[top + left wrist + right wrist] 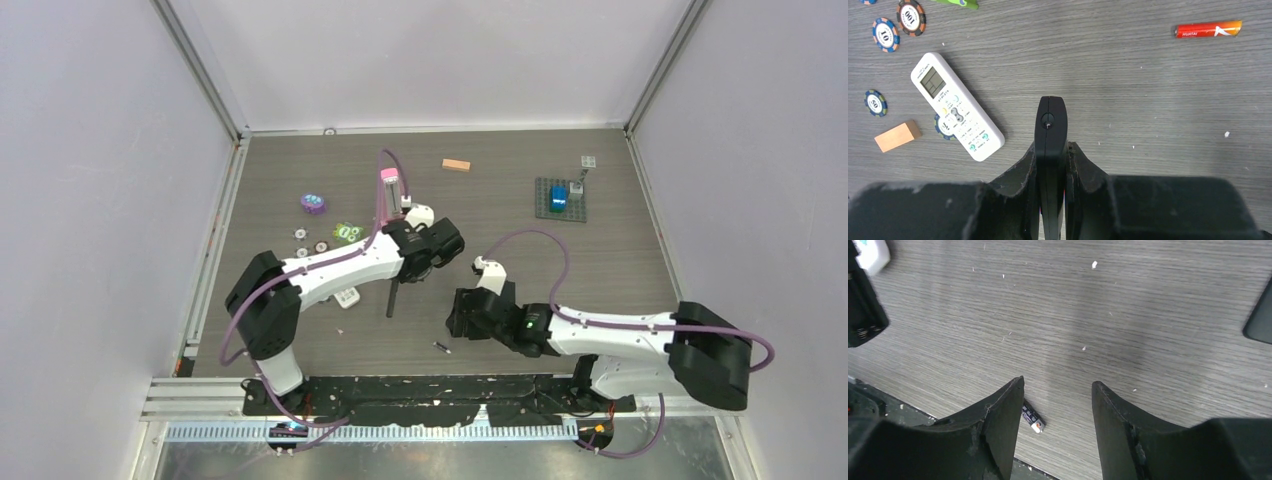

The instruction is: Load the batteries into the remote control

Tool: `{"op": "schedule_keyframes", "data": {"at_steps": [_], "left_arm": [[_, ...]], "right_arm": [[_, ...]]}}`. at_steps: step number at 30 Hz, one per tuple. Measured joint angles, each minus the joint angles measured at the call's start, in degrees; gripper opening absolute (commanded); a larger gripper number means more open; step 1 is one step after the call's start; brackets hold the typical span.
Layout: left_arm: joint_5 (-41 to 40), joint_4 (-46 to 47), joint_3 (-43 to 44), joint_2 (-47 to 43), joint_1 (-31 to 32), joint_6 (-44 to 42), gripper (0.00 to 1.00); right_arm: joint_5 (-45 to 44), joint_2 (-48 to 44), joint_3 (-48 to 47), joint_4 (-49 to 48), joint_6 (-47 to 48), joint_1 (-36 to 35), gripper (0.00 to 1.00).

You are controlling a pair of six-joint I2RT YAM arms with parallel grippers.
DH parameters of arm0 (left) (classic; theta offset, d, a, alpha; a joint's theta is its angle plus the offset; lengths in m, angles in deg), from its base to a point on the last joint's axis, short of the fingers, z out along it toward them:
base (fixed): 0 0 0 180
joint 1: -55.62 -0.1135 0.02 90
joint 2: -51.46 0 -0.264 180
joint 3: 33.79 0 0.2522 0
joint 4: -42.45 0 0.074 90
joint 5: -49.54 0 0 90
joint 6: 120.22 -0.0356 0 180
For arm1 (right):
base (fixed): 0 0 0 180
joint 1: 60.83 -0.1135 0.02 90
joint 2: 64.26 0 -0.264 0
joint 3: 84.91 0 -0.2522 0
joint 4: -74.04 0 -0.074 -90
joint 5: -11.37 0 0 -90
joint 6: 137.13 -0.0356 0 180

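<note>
Right gripper (1058,385) hangs part open, empty; dark battery (1032,419) lies on worktop (1148,315) just beside one of my fingers (998,430), long axis slanted across the gap. My left gripper (1051,146) clamps the black remote (1050,117) on edge, farther off.

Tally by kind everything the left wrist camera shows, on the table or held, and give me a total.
Remotes: 2 (white remote on the table, black remote in the left gripper)
Poker chips: 5, one partly under the white remote, one cut by the edge
Battery: 1
Wooden block: 1
Green item, cut off at the top edge: 1
Total: 10
</note>
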Motion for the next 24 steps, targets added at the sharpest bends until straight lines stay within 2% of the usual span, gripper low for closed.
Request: {"op": "schedule_keyframes", "data": {"at_steps": [3,9,15,19,23,24], "left_arm": [[0.37,0.70,-2.47,-3.74,-0.04,-0.22,0.00],[2.45,2.93,-7.43,-18.08,-0.04,-1.86,0.00],[2.86,4.15,-9.44,-30.45,-0.92,-3.43,0.00],[2.99,4.74,-11.80,-36.13,-1.81,-3.74,0.00],[3.98,5.18,-14.60,-40.39,-2.84,-4.50,0.00],[4.09,5.20,-14.75,-40.61,-3.06,-4.52,0.00]], "right_arm": [[0.00,4.35,-3.54,2.08,-0.04,-1.03,0.58],[0.31,9.31,-10.43,4.55,5.03,-4.59,0.65],[3.32,13.22,-13.11,6.56,13.97,-6.36,0.63],[3.89,18.56,-15.72,9.35,18.78,-7.41,0.51],[3.23,23.28,-19.34,12.04,20.68,-8.59,0.31],[3.02,23.98,-20.02,12.22,20.59,-8.68,0.23]]}}
